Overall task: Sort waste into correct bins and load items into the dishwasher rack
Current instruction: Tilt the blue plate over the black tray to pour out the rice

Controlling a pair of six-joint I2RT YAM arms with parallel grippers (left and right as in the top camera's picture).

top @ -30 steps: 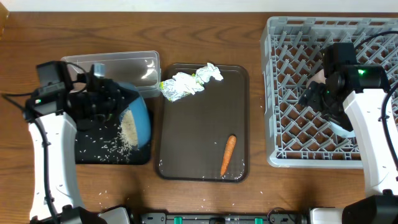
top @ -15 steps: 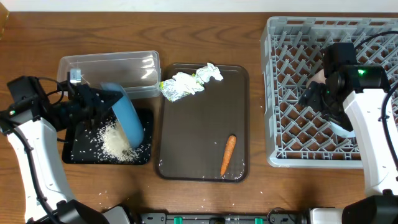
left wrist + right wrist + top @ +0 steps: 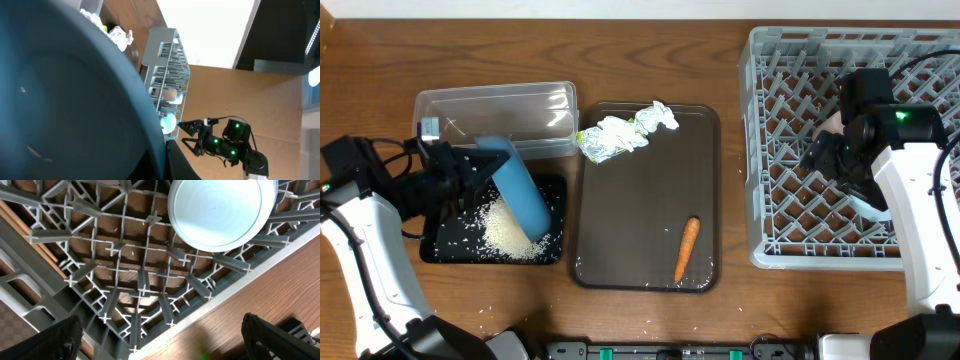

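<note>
Presently the left gripper [image 3: 468,172] has its fingers clamped on the rim of the light-blue bowl [image 3: 517,192], held on edge over the black bin [image 3: 432,248], evidently to tip out the rice [image 3: 506,232], which lies heaped inside it. The right gripper [image 3: 820,155] hangs over the rack [image 3: 790,90], fingers wide apart and empty.

Count:
- one clear tub [image 3: 495,104]
- one brown tray [image 3: 640,200] bearing one carrot [image 3: 687,248] and one cluster of wrappers [image 3: 620,135]
- racked: two pale-blue dishes [image 3: 220,210] and one pinkish cup [image 3: 830,123]
</note>
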